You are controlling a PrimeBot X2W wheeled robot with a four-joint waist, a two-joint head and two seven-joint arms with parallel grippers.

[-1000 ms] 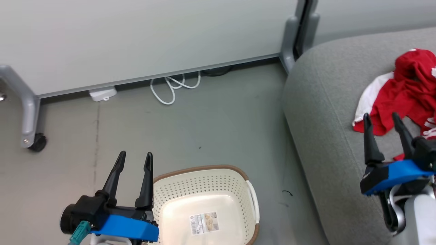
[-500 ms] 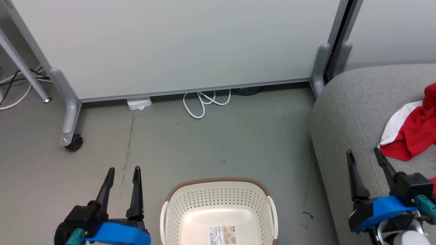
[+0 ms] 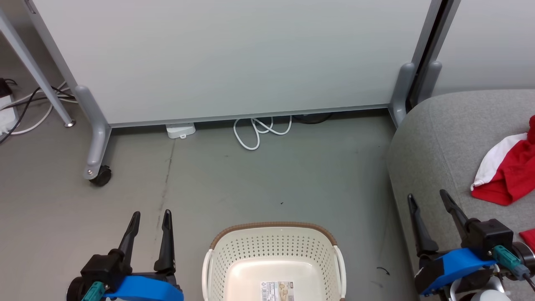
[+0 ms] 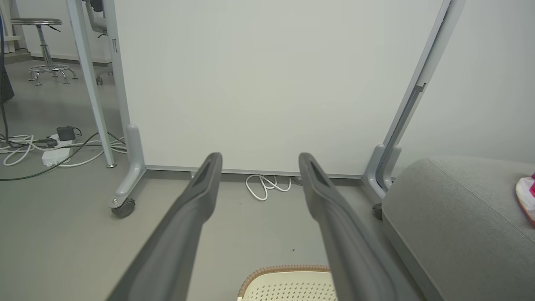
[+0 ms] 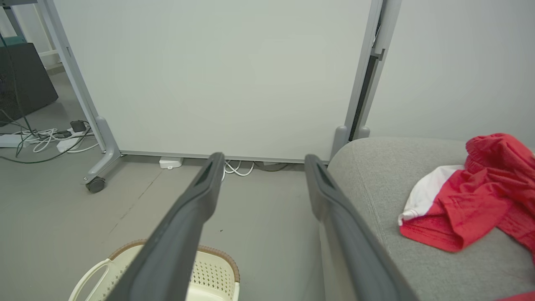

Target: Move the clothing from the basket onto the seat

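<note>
The red clothing (image 3: 508, 175) lies on the grey sofa (image 3: 434, 142), ahead and to the right of the right end effector (image 3: 427, 195), not touching it. That one and the left end effector (image 3: 151, 214) both stand wide open, holding nothing, either side of the basket (image 3: 271, 246).

Basket (image 3: 272, 227) and clothing (image 3: 508, 179) partly off-frame

- Our head view swings left, and the basket (image 3: 273, 226) now sits centred below us.
- Our left gripper (image 3: 151, 214) now stands clear left of the basket, off its rim.
- Our right gripper (image 3: 426, 195), right of the basket, no longer overlaps the clothing (image 3: 510, 179).
</note>
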